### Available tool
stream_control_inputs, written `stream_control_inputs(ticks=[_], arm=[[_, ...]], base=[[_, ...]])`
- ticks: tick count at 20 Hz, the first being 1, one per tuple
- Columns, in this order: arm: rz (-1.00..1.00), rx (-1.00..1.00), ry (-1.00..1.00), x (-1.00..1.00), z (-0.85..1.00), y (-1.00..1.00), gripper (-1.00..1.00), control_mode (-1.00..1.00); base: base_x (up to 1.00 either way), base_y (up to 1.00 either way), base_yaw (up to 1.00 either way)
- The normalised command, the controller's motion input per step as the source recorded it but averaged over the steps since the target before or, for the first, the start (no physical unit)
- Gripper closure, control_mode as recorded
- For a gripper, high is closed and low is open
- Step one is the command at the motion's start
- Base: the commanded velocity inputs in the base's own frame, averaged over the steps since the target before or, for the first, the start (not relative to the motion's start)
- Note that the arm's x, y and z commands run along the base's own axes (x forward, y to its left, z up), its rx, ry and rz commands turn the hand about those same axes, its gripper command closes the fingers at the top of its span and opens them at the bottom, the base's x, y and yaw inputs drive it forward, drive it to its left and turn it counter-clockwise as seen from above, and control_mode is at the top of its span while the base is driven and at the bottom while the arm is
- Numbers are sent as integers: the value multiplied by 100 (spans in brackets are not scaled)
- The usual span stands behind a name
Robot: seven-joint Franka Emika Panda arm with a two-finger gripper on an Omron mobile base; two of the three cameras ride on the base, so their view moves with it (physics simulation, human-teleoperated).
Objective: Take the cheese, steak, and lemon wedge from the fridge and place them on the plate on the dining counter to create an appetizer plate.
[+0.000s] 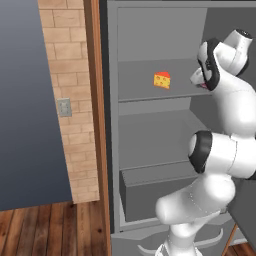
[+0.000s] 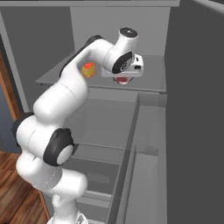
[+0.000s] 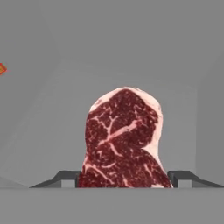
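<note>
Inside the open fridge (image 1: 112,150), the gripper (image 3: 124,179) reaches over the upper shelf, its jaws closed against both sides of the steak (image 3: 124,140). The cheese (image 1: 162,80) sits mid-shelf, well apart.

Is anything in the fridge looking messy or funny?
Nothing stands out. The cheese sits on the fridge's upper shelf, nothing spilled. The steak lies flat and whole between the tool's two fingers, its near end at the fingertips.
</note>
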Motion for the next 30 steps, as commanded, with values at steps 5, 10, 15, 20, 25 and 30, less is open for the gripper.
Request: stream_control_inputs(ticks=[5,10,15,20,25,30], arm=[[-3,0,-3,-100,-4,52,100,-100],[-3,0,-16,-100,-6,70,100,-100],[-1,0,-20,-100,0,61,100,-100],[0,0,-17,-100,0,48,100,-100],[0,0,-28,-100,1,24,100,-100],[0,0,-28,-100,19,2,100,-100]], base=[[0,0,0],[0,0,0],[0,0,0],[0,0,0],[0,0,0],[0,0,0]])
